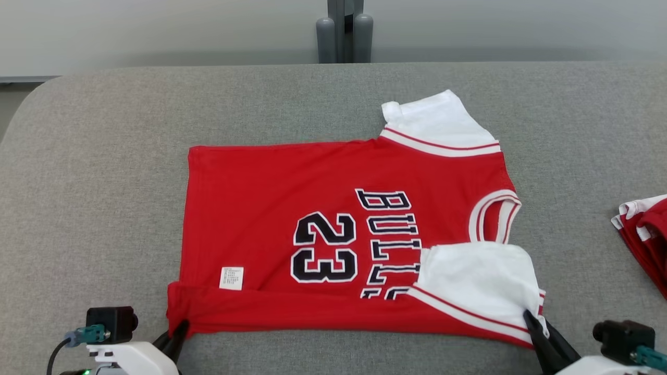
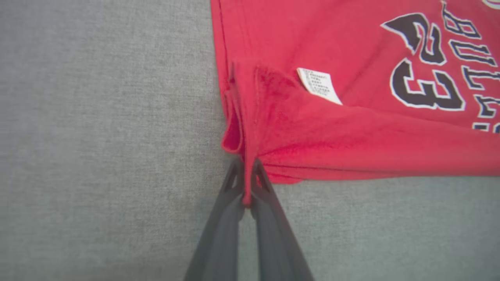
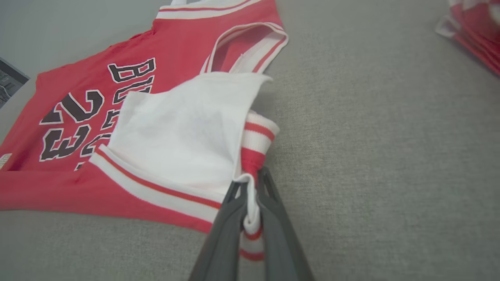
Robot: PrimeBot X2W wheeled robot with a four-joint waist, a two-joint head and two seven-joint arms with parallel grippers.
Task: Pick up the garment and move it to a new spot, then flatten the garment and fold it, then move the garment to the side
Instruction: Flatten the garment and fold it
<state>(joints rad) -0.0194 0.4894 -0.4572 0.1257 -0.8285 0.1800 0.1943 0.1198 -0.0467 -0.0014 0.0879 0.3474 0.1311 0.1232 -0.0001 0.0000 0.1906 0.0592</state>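
Observation:
The garment (image 1: 292,187) is a red jersey with white sleeves and black "BULLS 23" lettering, lying sideways on the grey table, its near edge folded up over itself. My left gripper (image 1: 180,330) is shut on the garment's near left hem corner; the left wrist view shows red cloth (image 2: 247,171) pinched between the fingers (image 2: 230,218). At the near right, my right gripper (image 1: 532,320) is shut on the garment's white sleeve edge, and the striped trim (image 3: 252,187) is clamped between its fingers (image 3: 228,222). The white sleeve (image 1: 477,278) is folded over the lettering.
A second red and white garment (image 1: 643,234) lies at the table's right edge, also seen in the right wrist view's top right corner (image 3: 474,33). Grey cylindrical posts (image 1: 344,36) stand behind the table's far edge. Bare grey cloth surface (image 1: 104,172) surrounds the jersey.

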